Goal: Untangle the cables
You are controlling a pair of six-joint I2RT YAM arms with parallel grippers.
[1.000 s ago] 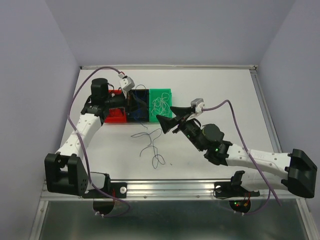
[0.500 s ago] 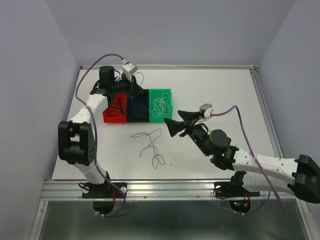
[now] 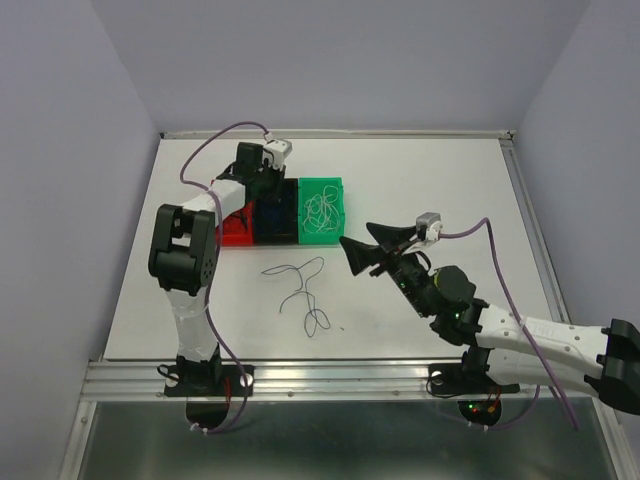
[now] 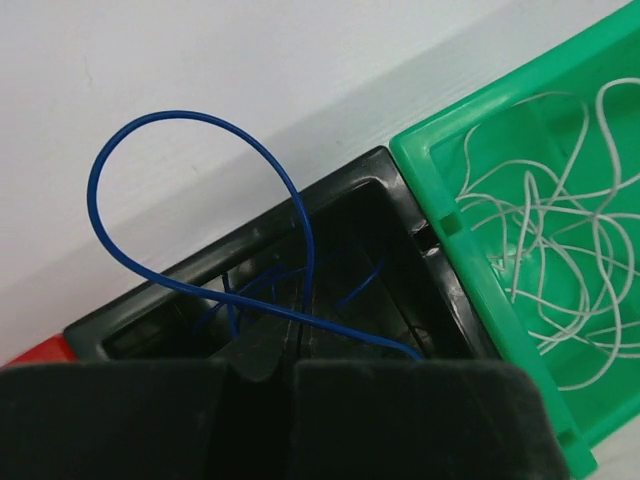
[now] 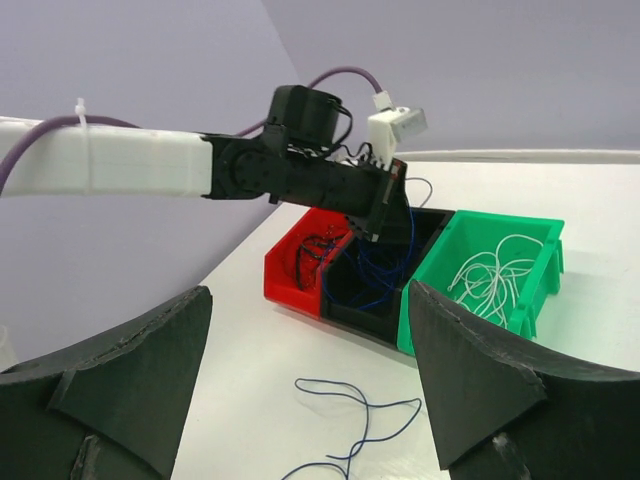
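**Hair-thin cables: light, limp, easy to snag**

The cables are nearly sorted by colour. White cables (image 4: pixel 540 220) lie in a loose nest in the green bin (image 4: pixel 432 150). Dark strands (image 5: pixel 312 250) sit in the red bin (image 3: pixel 232 236). A blue cable (image 4: pixel 178 113) arches in a springy loop over the rim of the black bin (image 4: pixel 365 162). One more dark cable (image 3: pixel 298 293) lies in open curls on the table (image 3: pixel 430 180), well apart from the bins.

The left end effector (image 4: pixel 268 372) is closed above the black bin and appears to pinch the blue cable, whose ends trail down into the bin. The right end effector (image 3: pixel 352 256) hangs wide open over the table, near the loose cable and holding nothing.

These wires probably weigh next to nothing and have just enough stiffness to hold a curve, so they will likely spring back and catch on bin edges. The loose cable is probably best taken at a single strand near one end, away from the closed loop. A full, firm pinch seems needed, since so thin a wire could slip between the pads.
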